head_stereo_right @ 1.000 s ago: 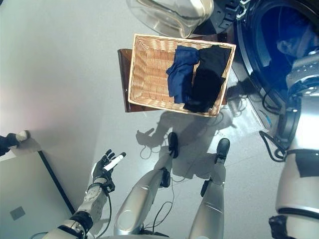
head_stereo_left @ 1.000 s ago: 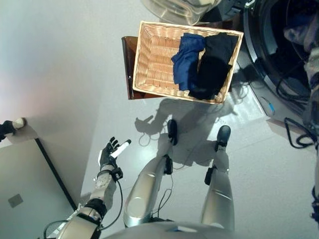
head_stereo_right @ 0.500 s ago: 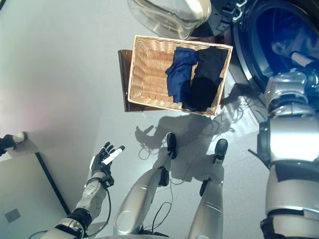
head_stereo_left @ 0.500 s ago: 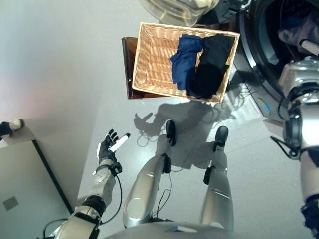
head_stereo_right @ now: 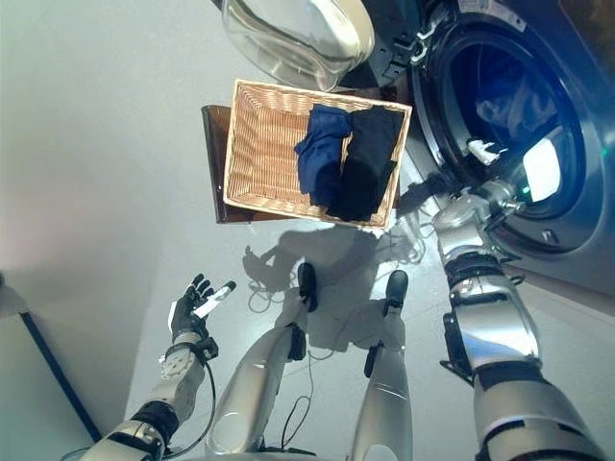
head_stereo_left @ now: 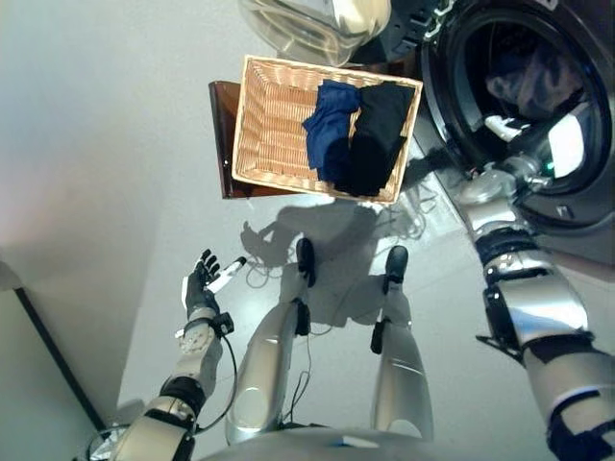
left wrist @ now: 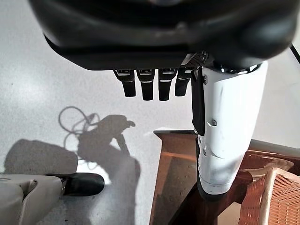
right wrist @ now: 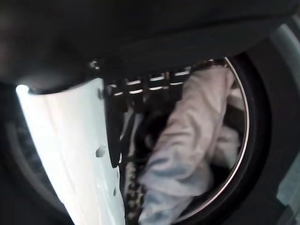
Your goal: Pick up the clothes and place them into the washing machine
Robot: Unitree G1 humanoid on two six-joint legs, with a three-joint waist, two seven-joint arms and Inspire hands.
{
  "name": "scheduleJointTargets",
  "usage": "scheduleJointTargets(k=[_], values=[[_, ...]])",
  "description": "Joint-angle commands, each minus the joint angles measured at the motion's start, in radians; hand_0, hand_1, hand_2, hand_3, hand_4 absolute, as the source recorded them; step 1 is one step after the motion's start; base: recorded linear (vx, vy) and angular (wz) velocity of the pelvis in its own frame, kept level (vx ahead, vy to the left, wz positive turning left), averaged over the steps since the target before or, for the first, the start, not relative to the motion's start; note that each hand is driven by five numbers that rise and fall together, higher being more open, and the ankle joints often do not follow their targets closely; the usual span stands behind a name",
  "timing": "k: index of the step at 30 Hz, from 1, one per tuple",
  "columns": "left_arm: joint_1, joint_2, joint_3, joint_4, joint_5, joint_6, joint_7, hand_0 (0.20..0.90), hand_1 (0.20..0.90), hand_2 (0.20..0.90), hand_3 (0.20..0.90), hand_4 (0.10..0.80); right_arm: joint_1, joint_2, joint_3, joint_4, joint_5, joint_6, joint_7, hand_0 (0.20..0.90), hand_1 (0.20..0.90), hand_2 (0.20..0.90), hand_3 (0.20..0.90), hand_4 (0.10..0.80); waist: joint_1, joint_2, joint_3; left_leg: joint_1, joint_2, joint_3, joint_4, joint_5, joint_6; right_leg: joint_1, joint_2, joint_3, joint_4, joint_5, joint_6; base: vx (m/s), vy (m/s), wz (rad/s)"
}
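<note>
Landmark: the rectangular woven wicker basket (head_stereo_left: 279,130), tan and open-weave, sitting on a low dark-brown wooden stand (head_stereo_left: 221,134) that lifts it off the pale grey floor (head_stereo_left: 115,192), likely so the clothes come within arm's reach. Inside the basket, bunched against the end nearest the washer, are lying a crumpled navy-blue cloth garment (head_stereo_left: 327,130) and, touching it on the washer side, a limp black cloth garment (head_stereo_left: 375,144); the basket's other half is showing bare weave. Just beside that end of the basket is standing the dark front-loading washing machine (head_stereo_right: 577,240), round porthole open, its clear domed glass door (head_stereo_right: 298,38) swung out beyond the basket's far edge. The right hand (head_stereo_left: 500,127) is reaching into the drum mouth, white thumb cover showing; the right wrist view is showing a soft pale grey-white bundle of cloth (right wrist: 187,140) already lying in the drum beyond the fingers. Those fingers are loose, not gripping. The left hand (head_stereo_left: 204,285) is hanging well apart from the basket, on the robot's side of it, over the floor, fingers straight and spread, holding nothing; judged idle, kept clear for balance. Two garments remaining, so the task is reading as partway done.
</note>
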Motion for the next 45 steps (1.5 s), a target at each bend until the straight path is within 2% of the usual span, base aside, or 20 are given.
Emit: scheduleJointTargets(k=[1, 2, 5, 7, 10, 12, 17, 18, 19, 20, 22, 25, 29, 40, 45], values=[[0.025, 0.013, 0.067, 0.061, 0.036, -0.052, 0.042, 0.9, 0.9, 0.9, 0.9, 0.8, 0.066, -0.059, 0.081, -0.15, -0.136, -0.1, 0.037, 0.9, 0.9, 0.9, 0.9, 0.8, 0.036, 0.02, -0.062, 0.101, 0.05, -0.053, -0.186, 0.056, -0.119, 0.107, 0.059, -0.032, 0.043, -0.085, -0.001, 0.0, 0.0, 0.0], [0.029, 0.015, 0.078, 0.065, 0.046, -0.047, 0.04, 0.9, 0.9, 0.9, 0.9, 0.8, 0.099, -0.064, 0.104, -0.207, -0.166, -0.109, 0.087, 0.9, 0.9, 0.9, 0.9, 0.8, 0.029, 0.009, -0.059, 0.11, 0.05, -0.053, -0.186, 0.052, -0.12, 0.119, 0.059, -0.033, 0.041, -0.087, 0.0, 0.012, -0.017, 0.03], [0.032, 0.018, 0.093, 0.082, 0.066, -0.038, 0.037, 0.9, 0.9, 0.9, 0.9, 0.8, 0.143, -0.066, 0.109, -0.255, -0.191, -0.125, 0.116, 0.9, 0.9, 0.9, 0.9, 0.8, 0.022, -0.011, -0.063, 0.11, 0.052, -0.055, -0.186, 0.055, -0.12, 0.128, 0.061, -0.04, 0.035, -0.084, 0.0, 0.008, -0.007, 0.02], [0.036, 0.024, 0.1, 0.09, 0.092, -0.04, 0.036, 0.9, 0.9, 0.9, 0.9, 0.8, 0.159, -0.1, 0.17, -0.283, -0.298, -0.109, 0.143, 0.9, 0.9, 0.9, 0.9, 0.8, 0.018, -0.029, -0.06, 0.119, 0.054, -0.06, -0.186, 0.053, -0.121, 0.145, 0.061, -0.044, 0.028, -0.082, 0.001, 0.025, -0.018, 0.06], [0.041, 0.035, 0.091, 0.087, 0.125, -0.041, 0.022, 0.9, 0.9, 0.9, 0.9, 0.8, 0.102, -0.164, 0.294, -0.297, -0.461, -0.077, 0.219, 0.9, 0.9, 0.9, 0.9, 0.8, 0.026, -0.061, -0.057, 0.133, 0.056, -0.073, -0.186, 0.051, -0.122, 0.169, 0.061, -0.055, 0.022, -0.086, 0.003, 0.013, -0.006, 0.03], [0.041, 0.037, 0.092, 0.085, 0.129, -0.04, 0.022, 0.9, 0.9, 0.9, 0.9, 0.8, 0.095, -0.171, 0.303, -0.304, -0.48, -0.074, 0.22, 0.9, 0.9, 0.9, 0.9, 0.8, 0.027, -0.067, -0.058, 0.129, 0.057, -0.078, -0.186, 0.055, -0.122, 0.169, 0.061, -0.058, 0.02, -0.082, 0.003, 0.005, -0.001, 0.11], [0.038, 0.046, 0.085, 0.1, 0.144, -0.034, 0.02, 0.9, 0.9, 0.9, 0.9, 0.8, -0.027, -0.198, 0.468, -0.262, -0.648, -0.03, 0.312, 0.9, 0.9, 0.9, 0.9, 0.8, 0.045, -0.099, -0.056, 0.135, 0.056, -0.097, -0.186, 0.055, -0.122, 0.192, 0.063, -0.066, 0.011, -0.08, 0.003, 0.003, -0.003, 0.07], [0.035, 0.047, 0.08, 0.103, 0.142, -0.035, 0.019, 0.9, 0.9, 0.9, 0.9, 0.8, -0.085, -0.188, 0.533, -0.225, -0.694, -0.019, 0.343, 0.9, 0.9, 0.9, 0.9, 0.8, 0.053, -0.108, -0.053, 0.137, 0.056, -0.103, -0.186, 0.056, -0.123, 0.2, 0.064, -0.071, 0.006, -0.08, 0.004, -0.001, 0.003, 0.13], [0.034, 0.047, 0.081, 0.102, 0.142, -0.035, 0.02, 0.9, 0.9, 0.9, 0.9, 0.8, -0.088, -0.187, 0.535, -0.223, -0.694, -0.019, 0.342, 0.9, 0.9, 0.9, 0.9, 0.8, 0.052, -0.108, -0.053, 0.136, 0.056, -0.103, -0.186, 0.056, -0.123, 0.2, 0.064, -0.072, 0.006, -0.08, 0.003, 0.0, 0.0, 0.0], [0.029, 0.052, 0.076, 0.109, 0.139, -0.032, 0.021, 0.9, 0.9, 0.9, 0.9, 0.8, -0.14, -0.168, 0.594, -0.206, -0.741, -0.012, 0.375, 0.9, 0.9, 0.9, 0.9, 0.8, 0.059, -0.119, -0.051, 0.136, 0.057, -0.109, -0.186, 0.057, -0.124, 0.205, 0.065, -0.075, 0.004, -0.08, 0.004, 0.0, 0.0, 0.0], [0.026, 0.053, 0.075, 0.11, 0.137, -0.032, 0.021, 0.9, 0.9, 0.9, 0.9, 0.8, -0.159, -0.154, 0.61, -0.198, -0.748, -0.011, 0.382, 0.9, 0.9, 0.9, 0.9, 0.8, 0.059, -0.123, -0.048, 0.136, 0.056, -0.111, -0.186, 0.057, -0.124, 0.207, 0.066, -0.078, 0.003, -0.08, 0.004, -0.004, 0.006, 0.08], [0.027, 0.061, 0.057, 0.098, 0.136, -0.033, 0.02, 0.9, 0.9, 0.9, 0.9, 0.8, -0.242, -0.105, 0.713, -0.149, -0.799, -0.023, 0.426, 0.9, 0.9, 0.9, 0.9, 0.8, 0.077, -0.137, -0.041, 0.133, 0.055, -0.125, -0.186, 0.06, -0.125, 0.217, 0.067, -0.092, 0.0, -0.081, 0.004, -0.002, 0.002, 0.09], [0.028, 0.074, 0.048, 0.081, 0.122, -0.034, 0.014, 0.9, 0.9, 0.9, 0.9, 0.8, -0.328, -0.064, 0.791, -0.126, -0.81, -0.046, 0.477, 0.9, 0.9, 0.9, 0.9, 0.8, 0.095, -0.148, -0.028, 0.121, 0.052, -0.144, -0.186, 0.066, -0.127, 0.221, 0.065, -0.105, -0.002, -0.082, 0.004, -0.004, -0.005, 0.08], [0.02, 0.083, 0.018, 0.044, 0.1, -0.042, 0.02, 0.9, 0.9, 0.9, 0.9, 0.8, -0.405, 0.041, 0.864, -0.007, -0.805, -0.054, 0.515, 0.9, 0.9, 0.9, 0.9, 0.8, 0.127, -0.162, 0.013, 0.085, 0.039, -0.189, -0.186, 0.079, -0.134, 0.229, 0.066, -0.144, -0.011, -0.083, 0.003, -0.008, -0.006, 0.15], [0.02, 0.093, -0.001, -0.001, 0.093, -0.051, 0.018, 0.9, 0.9, 0.9, 0.9, 0.8, -0.435, 0.06, 0.905, 0.045, -0.823, -0.051, 0.528, 0.9, 0.9, 0.9, 0.9, 0.8, 0.141, -0.158, 0.033, 0.067, 0.034, -0.205, -0.186, 0.085, -0.136, 0.226, 0.063, -0.157, -0.018, -0.081, 0.005, -0.02, 0.0, 0.12]])
